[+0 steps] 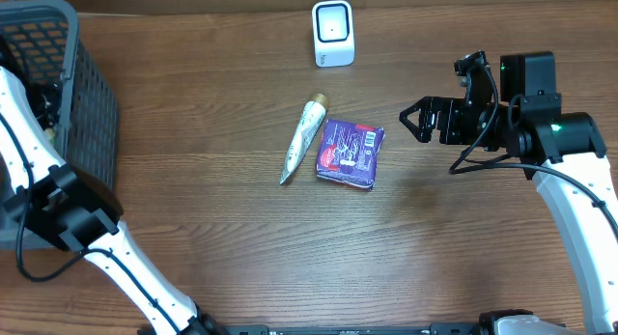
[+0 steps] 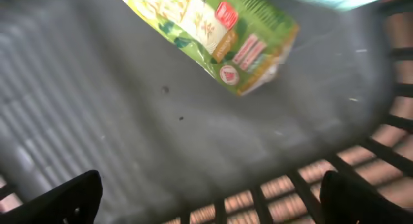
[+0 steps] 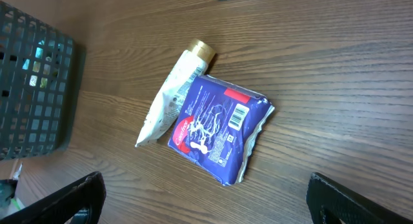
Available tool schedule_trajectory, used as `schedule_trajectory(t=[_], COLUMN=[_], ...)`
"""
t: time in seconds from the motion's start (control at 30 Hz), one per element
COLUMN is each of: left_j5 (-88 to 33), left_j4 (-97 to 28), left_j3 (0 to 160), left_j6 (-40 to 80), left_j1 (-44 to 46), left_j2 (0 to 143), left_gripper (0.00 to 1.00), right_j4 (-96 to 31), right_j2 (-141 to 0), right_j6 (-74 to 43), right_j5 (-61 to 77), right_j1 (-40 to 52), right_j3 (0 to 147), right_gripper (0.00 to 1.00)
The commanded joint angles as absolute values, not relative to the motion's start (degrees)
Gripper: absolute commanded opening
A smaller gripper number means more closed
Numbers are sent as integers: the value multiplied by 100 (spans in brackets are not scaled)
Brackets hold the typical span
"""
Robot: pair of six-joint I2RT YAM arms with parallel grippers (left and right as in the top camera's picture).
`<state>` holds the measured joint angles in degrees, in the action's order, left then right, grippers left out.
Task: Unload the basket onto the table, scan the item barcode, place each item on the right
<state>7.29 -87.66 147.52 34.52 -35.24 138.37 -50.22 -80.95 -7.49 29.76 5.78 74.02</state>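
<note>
The right hand [image 1: 410,121], fingers spread wide and empty, hovers right of centre in the overhead view, just right of a purple square foil packet [image 1: 350,152]. The packet lies barcode-up on the brown wooden table [image 1: 241,248], touching a cream squeeze tube with a gold cap [image 1: 302,139] on its left, well below the small white box-shaped scanner [image 1: 333,33] at top centre. The left hand [image 2: 206,204], likewise spread and empty, sits inside the dark grey plastic mesh basket [image 1: 92,103] at the upper left, near a green printed carton [image 2: 216,37].
</note>
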Motion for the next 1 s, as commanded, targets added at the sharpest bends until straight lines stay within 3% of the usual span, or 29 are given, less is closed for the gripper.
schedule_trajectory(t=[0.0, 0.23, 0.6, 0.8, 0.97], left_j5=[687, 563, 698, 1500, 2644], left_j4=[-8777, -9682, -9598, -8713, -7037], left_j3=[14805, 14770, 13594, 11928, 9708], left_j6=[3312, 3055, 3138, 3253, 3124], left_j1=[-3481, -3481, -3476, -2779, -1900], left_j2=[12560, 11705, 10029, 8117, 6261], left_gripper=[100, 94, 89, 87, 91], right_j4=[-5026, -5030, -5290, -5365, -5446], right_j2=[-8082, -8082, -8082, -8082, -8082], right_j6=[-742, -735, -434, -318, -158], right_j5=[2963, 2961, 2961, 2961, 2961], right_j1=[628, 628, 628, 626, 626], right_j3=[7496, 7496, 7496, 7496, 7496], right_gripper=[100, 100, 100, 100, 100])
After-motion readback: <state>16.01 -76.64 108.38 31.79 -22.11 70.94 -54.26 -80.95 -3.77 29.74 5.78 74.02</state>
